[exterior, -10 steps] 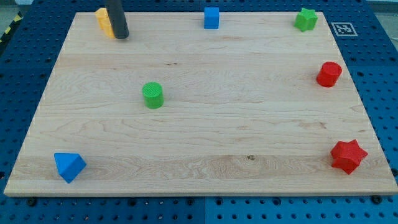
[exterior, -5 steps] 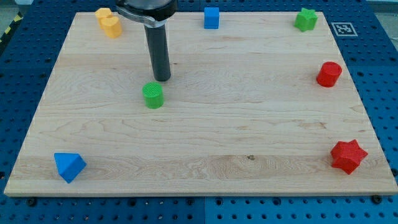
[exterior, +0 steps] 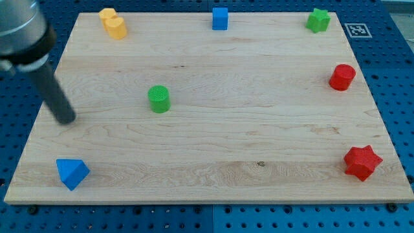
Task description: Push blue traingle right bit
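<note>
The blue triangle [exterior: 71, 173] lies near the bottom-left corner of the wooden board [exterior: 213, 136]. My tip [exterior: 66, 119] is down at the board's left side, above the blue triangle in the view and a short way from it, not touching it. The green cylinder [exterior: 158, 99] stands to the right of my tip.
A yellow block [exterior: 113, 23] sits at the top left, a blue cube [exterior: 220, 18] at the top middle, a green star [exterior: 317, 20] at the top right. A red cylinder [exterior: 342, 77] is at the right edge and a red star [exterior: 361, 162] at the bottom right.
My tip moved from the top left down to beside the green cylinder, then left and down to the board's left side above the blue triangle. No block has moved.
</note>
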